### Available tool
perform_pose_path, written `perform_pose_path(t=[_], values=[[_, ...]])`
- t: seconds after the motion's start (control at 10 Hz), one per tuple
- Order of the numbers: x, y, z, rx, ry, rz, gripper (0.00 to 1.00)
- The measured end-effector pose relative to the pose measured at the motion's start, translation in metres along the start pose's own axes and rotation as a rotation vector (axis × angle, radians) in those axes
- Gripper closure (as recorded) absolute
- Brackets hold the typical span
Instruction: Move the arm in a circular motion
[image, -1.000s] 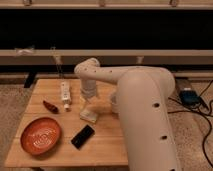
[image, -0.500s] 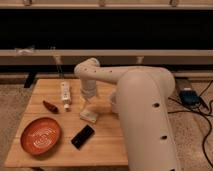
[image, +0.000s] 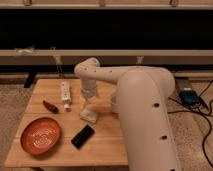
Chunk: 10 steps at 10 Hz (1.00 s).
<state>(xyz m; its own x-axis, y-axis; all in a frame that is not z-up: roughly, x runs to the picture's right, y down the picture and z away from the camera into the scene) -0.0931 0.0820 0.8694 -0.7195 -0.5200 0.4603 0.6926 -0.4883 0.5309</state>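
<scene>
**Step in hand.** The arm is extended over the wooden table, with the gripper pointing down, low over the table's middle. The gripper is open. It appears to carry nothing. Progress around the circle cannot be judged from this pose.

**Next move.** The circular sweep probably calls for a level path. A flat black device lies just beside the gripper on the camera side. A white bar-shaped item and a small red object lie near it at camera-left. An orange bowl sits farther out. A low pass risks contact with these.

**Arm appearance.** It has thick cream-white tubular segments with small dark holes and a rounded elbow above the gripper.
</scene>
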Motion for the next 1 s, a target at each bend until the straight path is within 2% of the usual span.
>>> perform_pose_path(t=[0.1, 0.2, 0.5, 0.7, 1.0], values=[[0.008, 0.004, -0.006, -0.011, 0.005, -0.011, 0.2], [0.026, 0.0, -0.011, -0.018, 0.014, -0.037, 0.2], [0.08, -0.034, -0.024, -0.036, 0.034, -0.13, 0.2], [0.104, -0.075, -0.035, -0.057, 0.044, -0.228, 0.2], [0.105, -0.147, -0.048, -0.08, 0.056, -0.388, 0.2]])
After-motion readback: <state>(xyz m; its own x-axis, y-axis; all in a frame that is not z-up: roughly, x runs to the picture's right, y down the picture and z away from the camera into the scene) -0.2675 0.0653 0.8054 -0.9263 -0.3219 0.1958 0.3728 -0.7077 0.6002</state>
